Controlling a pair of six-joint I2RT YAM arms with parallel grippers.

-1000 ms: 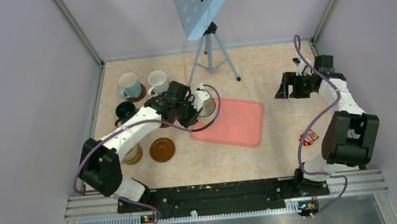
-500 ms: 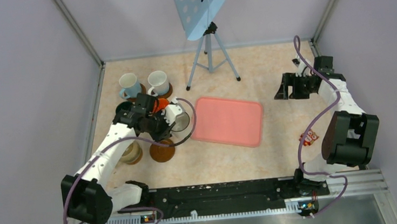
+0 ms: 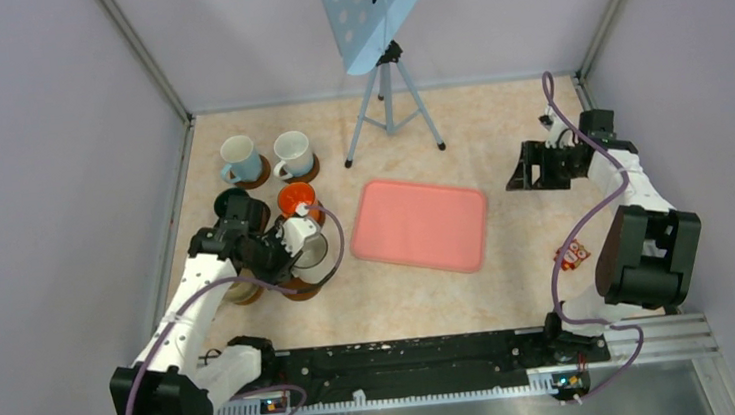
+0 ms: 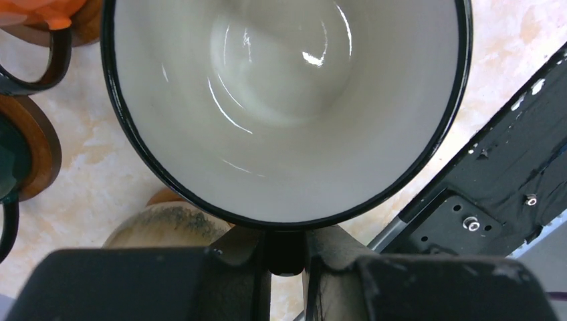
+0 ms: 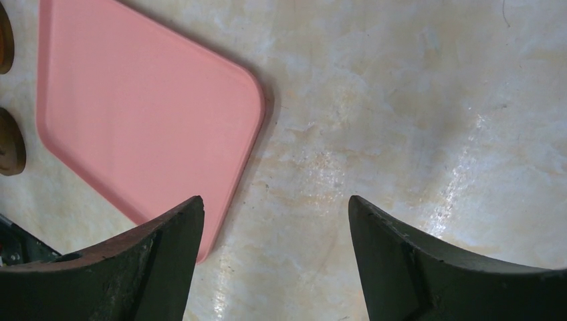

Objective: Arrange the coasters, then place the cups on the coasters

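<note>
White mug (image 4: pixel 287 100) (black rim), pink tray (image 5: pixel 134 100), marbled beige table (image 5: pixel 401 100)

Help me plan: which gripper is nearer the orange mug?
Left. The left gripper is just in front of the orange mug; the right gripper, beyond the pink tray.

On the tabletop (image 3: pixel 499 146), a pink rectangular plastic tray (image 3: pixel 425 224) lies centrally. Handled ceramic mugs (image 3: pixel 293 154) on round brown coasters (image 3: pixel 300 293) cluster left of it, with a grey metal tripod (image 3: pixel 388 95) behind.

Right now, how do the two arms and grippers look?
The left arm and right arm have white links and bulky black joints; a purple cable loops along each. The left gripper and right gripper are black and two-fingered.
</note>
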